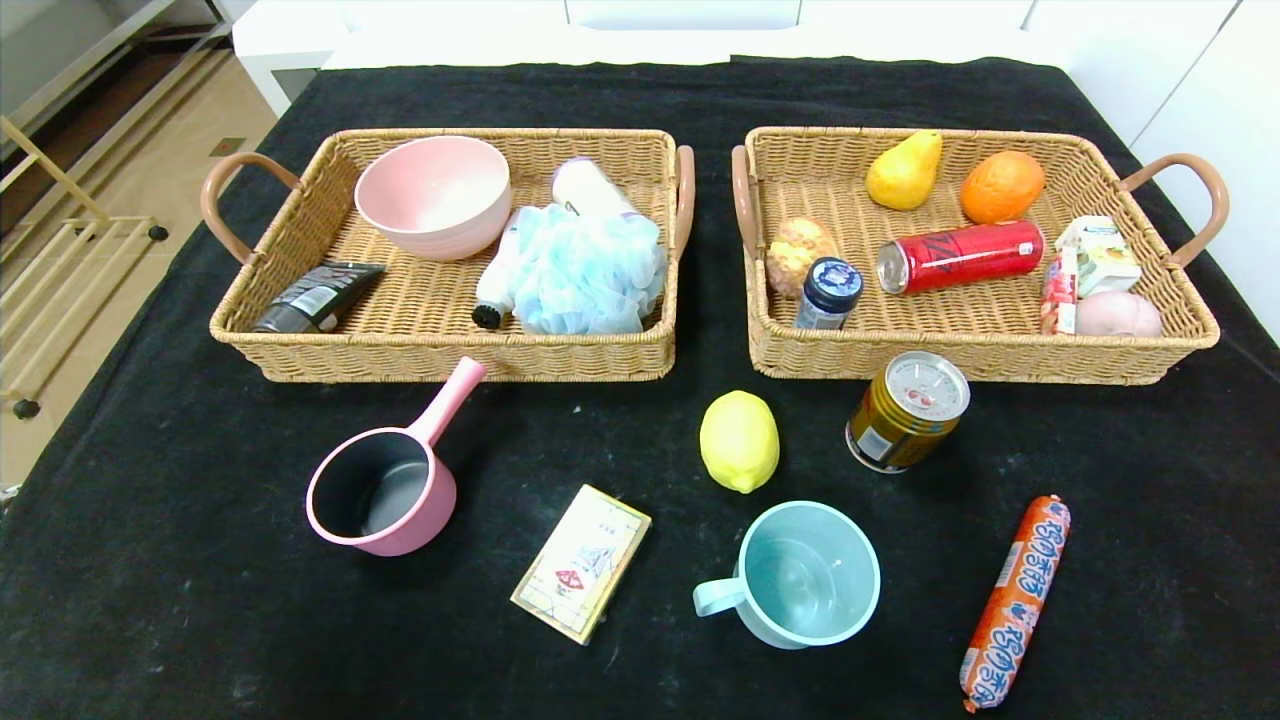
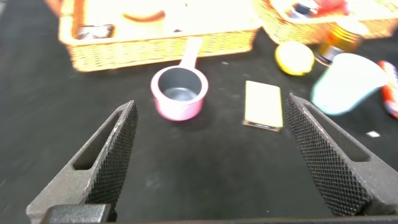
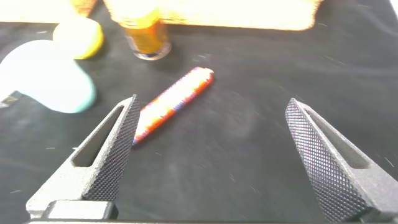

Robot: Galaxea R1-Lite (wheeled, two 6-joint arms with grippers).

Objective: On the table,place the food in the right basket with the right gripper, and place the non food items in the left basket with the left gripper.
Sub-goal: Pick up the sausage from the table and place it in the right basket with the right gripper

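Hovering: both my pincers hang above the near part of the table [image 1: 150, 560], out of my head view, neither touching anything.
Left pincer [image 2: 208, 155]: spread wide and empty, looking toward the pink pan [image 2: 179, 93] and the beige box [image 2: 263, 104].
Right pincer [image 3: 211, 155]: spread wide and empty, with the orange sausage [image 3: 174, 102] lying just beyond its jaws.
Food still out: the yellow lemon [image 1: 739, 440] near the middle, the gold can [image 1: 907, 411] just in front of the right basket [image 1: 980, 355], the sausage at the near right.
Non-food still out: the pan at the near left, its handle pointing toward the left basket [image 1: 440, 355]; the box flat in the near middle; the light blue mug [image 1: 800, 585] right of the box.
Baskets: both already hold several things; the left has a pink bowl [image 1: 432, 195] and a blue bath puff [image 1: 585, 270], the right a red can [image 1: 960, 256] lying on its side.
Progress: I judge six items remain, none in hand.
Risk, sausage: round and slick; a pinch off its middle could let it droop or roll away.
Risk, lemon: it could squirt out from between tapered jaws.
Risk, box: it lies flat, so my jaws may scrape the cloth and push it instead of lifting.
Risk, mug: it sits between lemon and sausage on the right half, so my left arm reaching across could meet my right.
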